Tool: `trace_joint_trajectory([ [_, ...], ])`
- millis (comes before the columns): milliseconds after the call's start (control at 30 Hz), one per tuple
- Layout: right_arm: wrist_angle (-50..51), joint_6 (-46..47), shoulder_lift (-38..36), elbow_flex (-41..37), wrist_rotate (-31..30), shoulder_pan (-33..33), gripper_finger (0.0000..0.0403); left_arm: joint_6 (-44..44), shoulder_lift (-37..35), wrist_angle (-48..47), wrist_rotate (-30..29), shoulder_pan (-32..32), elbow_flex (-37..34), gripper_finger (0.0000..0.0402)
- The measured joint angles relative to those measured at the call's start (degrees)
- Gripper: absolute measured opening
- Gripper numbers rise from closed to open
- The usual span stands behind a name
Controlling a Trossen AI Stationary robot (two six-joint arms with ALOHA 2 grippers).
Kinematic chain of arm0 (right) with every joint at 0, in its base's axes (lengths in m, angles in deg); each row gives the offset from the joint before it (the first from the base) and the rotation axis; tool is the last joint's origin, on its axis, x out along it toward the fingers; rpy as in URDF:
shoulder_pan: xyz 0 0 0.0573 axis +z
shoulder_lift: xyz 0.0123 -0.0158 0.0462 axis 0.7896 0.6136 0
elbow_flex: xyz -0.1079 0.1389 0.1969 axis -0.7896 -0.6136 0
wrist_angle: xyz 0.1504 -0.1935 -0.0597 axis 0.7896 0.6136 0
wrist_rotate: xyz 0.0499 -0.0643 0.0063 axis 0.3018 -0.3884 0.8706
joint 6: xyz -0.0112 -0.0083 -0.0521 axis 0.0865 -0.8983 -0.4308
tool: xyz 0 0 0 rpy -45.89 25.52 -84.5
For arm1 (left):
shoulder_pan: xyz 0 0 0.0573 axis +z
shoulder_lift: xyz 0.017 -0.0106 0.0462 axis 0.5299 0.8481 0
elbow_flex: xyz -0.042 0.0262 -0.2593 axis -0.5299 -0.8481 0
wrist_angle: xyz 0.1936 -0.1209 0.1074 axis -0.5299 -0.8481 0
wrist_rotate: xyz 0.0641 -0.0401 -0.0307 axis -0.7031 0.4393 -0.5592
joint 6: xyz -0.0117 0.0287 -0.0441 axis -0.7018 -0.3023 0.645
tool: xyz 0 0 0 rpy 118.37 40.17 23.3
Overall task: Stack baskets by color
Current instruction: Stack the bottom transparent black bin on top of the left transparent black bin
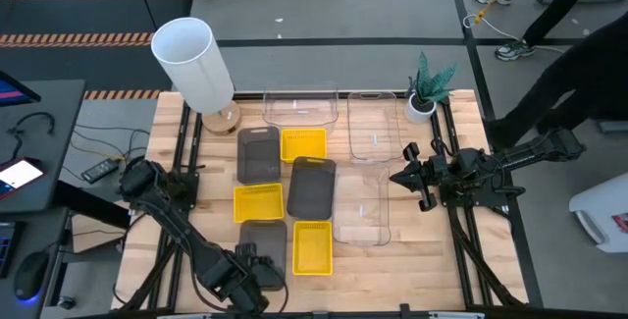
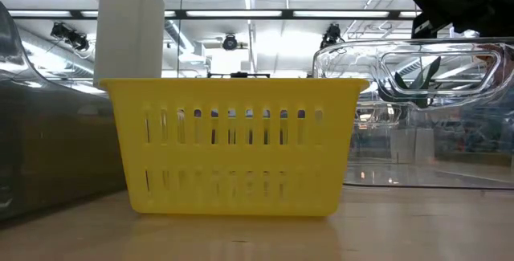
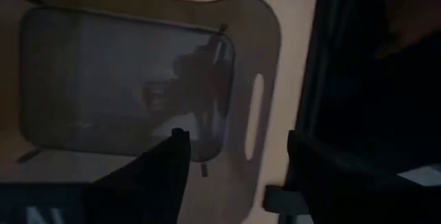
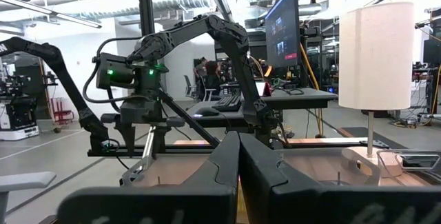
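Observation:
Three dark grey baskets point(image 1: 258, 154) point(image 1: 312, 186) point(image 1: 263, 239), three yellow baskets point(image 1: 303, 143) point(image 1: 258, 202) point(image 1: 313, 247) and three clear baskets point(image 1: 300, 108) point(image 1: 373, 123) point(image 1: 361, 204) rest singly on their bottoms on the wooden table. My left gripper point(image 1: 255, 265) points down, open, over the near end of the nearest grey basket point(image 3: 131, 79). One finger stands over its inside and the other beyond its slotted handle end point(image 3: 258, 114). I see no touch. My right gripper point(image 1: 397, 177) point(image 4: 238, 162) is shut and held level above the table's right side, beside the clear baskets.
A tall white cylinder point(image 1: 193, 59) on a wooden foot stands at the far left corner, and a small potted plant point(image 1: 427, 88) at the far right. In the low view a yellow basket point(image 2: 233, 144) fills the front. People stand beyond the table's far right.

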Motion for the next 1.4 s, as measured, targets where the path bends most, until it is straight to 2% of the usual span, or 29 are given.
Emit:
trace_joint_trajectory([
  [400, 0.0, 0.0, 0.0, 0.0, 0.0, 0.0, 0.0016, -0.6, 3.2, 1.8, 1.7, 0.3, 0.2, 0.0192],
  [633, 0.0, 0.0, 0.0, 0.0, 0.0, 0.0, 0.0016, -1.0, 3.6, 0.5, 4.8, 0.7, 0.9, 0.0178],
  [967, 0.0, 0.0, 0.0, 0.0, 0.0, 0.0, 0.0016, -1.0, 3.5, 0.3, 4.2, 0.7, 1.9, 0.0155],
  [1167, 0.0, 0.0, 0.0, 0.0, 0.0, 0.0, 0.0016, -2.0, 3.5, 2.3, 7.3, 0.6, 1.9, 0.0145],
  [1400, 0.0, 0.0, 0.0, 0.0, 0.0, 0.0, 0.0016, -2.8, 4.2, 2.0, 1.9, -1.0, 1.9, 0.0153],
])
